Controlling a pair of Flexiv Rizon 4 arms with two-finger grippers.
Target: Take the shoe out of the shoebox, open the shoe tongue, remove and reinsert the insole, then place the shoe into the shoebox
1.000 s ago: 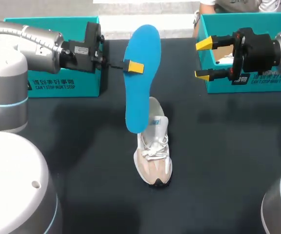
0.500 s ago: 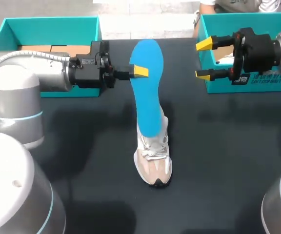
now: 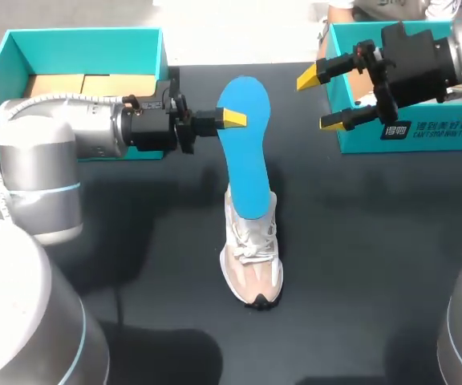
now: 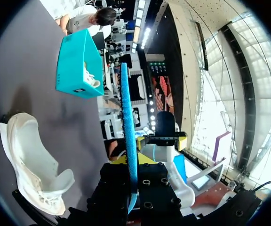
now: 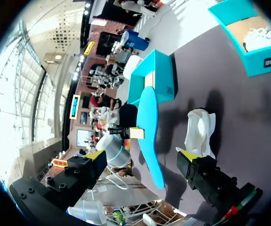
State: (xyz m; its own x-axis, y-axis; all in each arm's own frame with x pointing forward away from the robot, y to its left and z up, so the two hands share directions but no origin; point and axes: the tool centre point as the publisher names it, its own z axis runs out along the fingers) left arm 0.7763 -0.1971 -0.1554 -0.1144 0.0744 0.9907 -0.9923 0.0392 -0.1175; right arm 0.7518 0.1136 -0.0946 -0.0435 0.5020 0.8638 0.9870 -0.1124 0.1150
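Note:
In the head view my left gripper (image 3: 233, 119) is shut on the edge of a blue insole (image 3: 245, 148), held on edge above the table. The insole's lower end overlaps the heel opening of the white and beige shoe (image 3: 253, 257), which stands upright mid-table. I cannot tell whether they touch. The left wrist view shows the insole (image 4: 128, 136) edge-on between the fingers, with the shoe (image 4: 29, 165) off to one side. My right gripper (image 3: 321, 100) hangs open and empty before the right shoebox. From the right wrist the insole (image 5: 149, 136) stands ahead, with the shoe (image 5: 199, 132) to the right of it.
A teal shoebox (image 3: 79, 38) with brown paper inside stands at the back left, behind my left arm. A second teal shoebox (image 3: 423, 138) stands at the back right, under my right arm. The dark tabletop (image 3: 375, 265) stretches around the shoe.
My left arm has carried the insole rightward and lower, bringing its bottom end over the shoe's opening. My right gripper has shifted slightly left and tilted, still open.

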